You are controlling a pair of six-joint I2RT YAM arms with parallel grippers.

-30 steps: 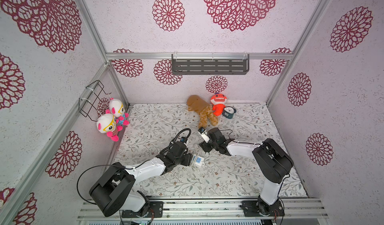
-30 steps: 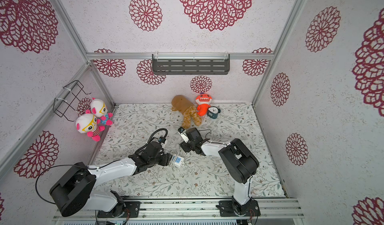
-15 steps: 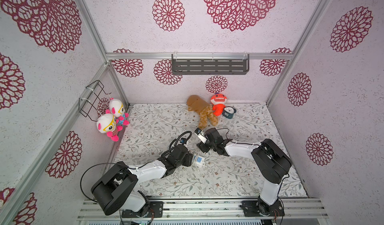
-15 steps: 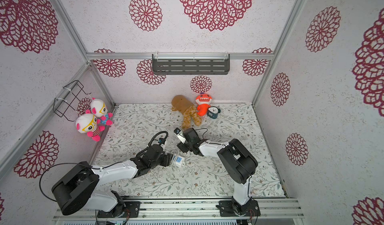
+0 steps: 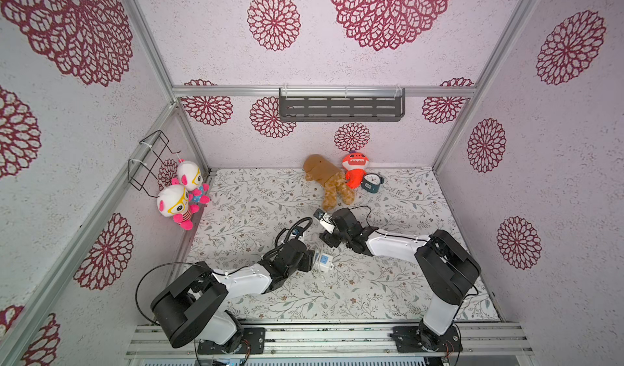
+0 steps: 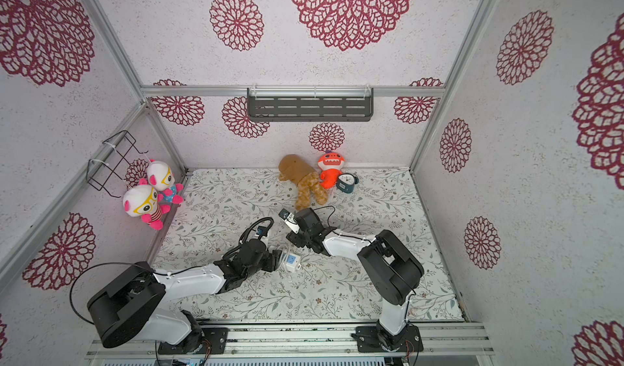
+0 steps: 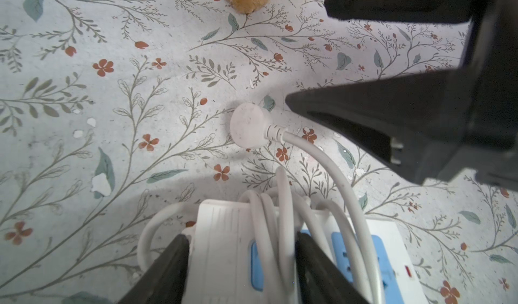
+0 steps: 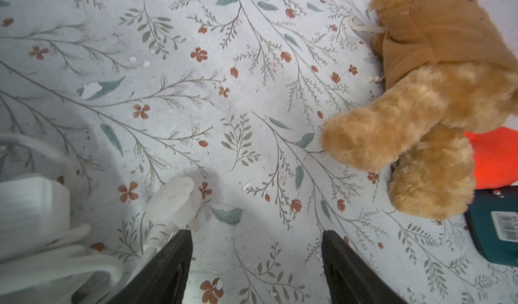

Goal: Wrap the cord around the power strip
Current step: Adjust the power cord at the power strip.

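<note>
On the flowered desk (image 5: 388, 280), near its middle, we see the left pincer (image 7: 241, 263) clenched across one end of the power strip (image 7: 221, 241). It presses the white casing from both sides, and several turns of the cord (image 7: 336, 170) lie over the strip there. The right pincer (image 8: 256, 266) gapes wide, grasping nothing. The cord's free end arcs off the strip to the round plug (image 7: 248, 126), which lies flat on the desk just beside one right finger; whether they touch is unclear from our angles.
</note>
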